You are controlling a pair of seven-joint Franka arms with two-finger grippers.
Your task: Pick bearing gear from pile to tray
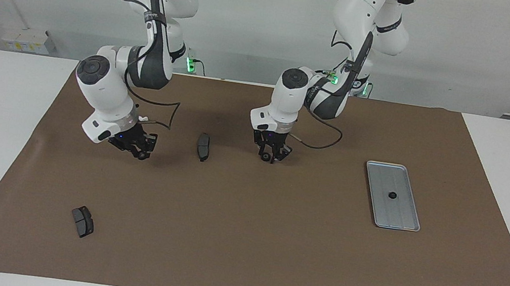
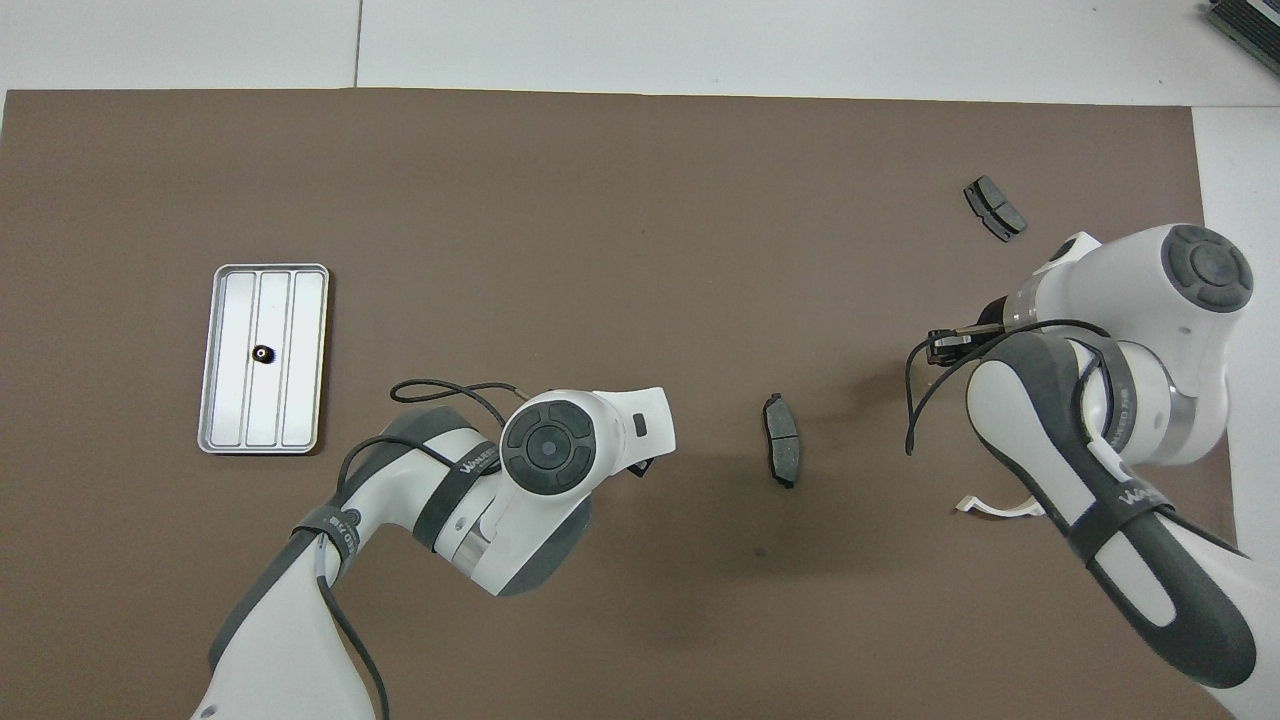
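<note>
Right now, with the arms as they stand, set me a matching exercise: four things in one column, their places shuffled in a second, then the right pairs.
Things
1. small black gear
2. white bracket
3. left gripper
4. tray

Places
a. lies flat on the brown mat, toward the left arm's end of the table
b. partly covered by the right arm in the overhead view
c. in the middle of the tray
d. down low at the mat, between the tray and the upright-looking brake pad

Pairs: 1-c, 2-b, 3-d, 4-a
</note>
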